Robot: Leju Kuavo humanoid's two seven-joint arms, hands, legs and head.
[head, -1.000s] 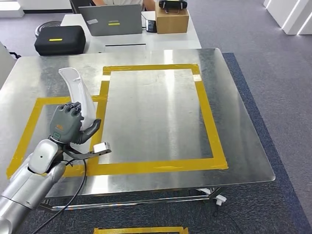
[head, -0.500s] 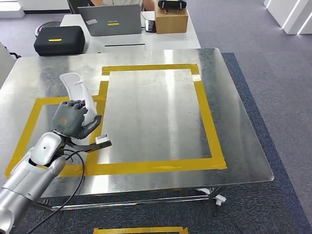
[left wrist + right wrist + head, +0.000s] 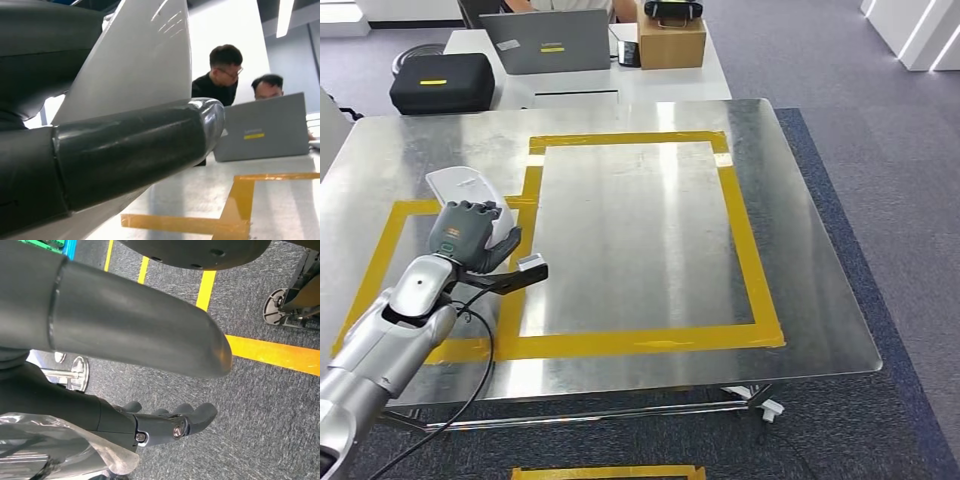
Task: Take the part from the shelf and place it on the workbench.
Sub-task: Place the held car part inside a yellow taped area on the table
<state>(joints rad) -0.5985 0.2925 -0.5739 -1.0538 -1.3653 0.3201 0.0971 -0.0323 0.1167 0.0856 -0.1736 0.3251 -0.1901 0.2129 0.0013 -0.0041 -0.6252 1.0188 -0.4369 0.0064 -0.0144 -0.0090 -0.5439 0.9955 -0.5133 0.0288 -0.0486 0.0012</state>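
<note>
A white curved plastic part (image 3: 467,190) is in my left hand (image 3: 465,238), which grips it low over the steel workbench (image 3: 637,230), above the left yellow-taped rectangle (image 3: 392,225). The part stands steeply, its far end pointing away from me. In the left wrist view the white part (image 3: 147,65) lies against my thick thumb (image 3: 136,145), just above the tabletop. My right hand (image 3: 166,425) hangs beside the body over grey carpet, its fingers loosely apart and holding nothing.
A larger yellow-taped rectangle (image 3: 746,250) marks the bench's middle. Behind the bench stands a white table with a laptop (image 3: 546,42), a black case (image 3: 441,80) and a cardboard box (image 3: 671,40). Two people (image 3: 241,70) sit behind the laptop. Grey carpet (image 3: 878,150) lies to the right.
My left hand has moved forward and lowered toward the bench, and the white part has turned and lowered but still stands steeply.
</note>
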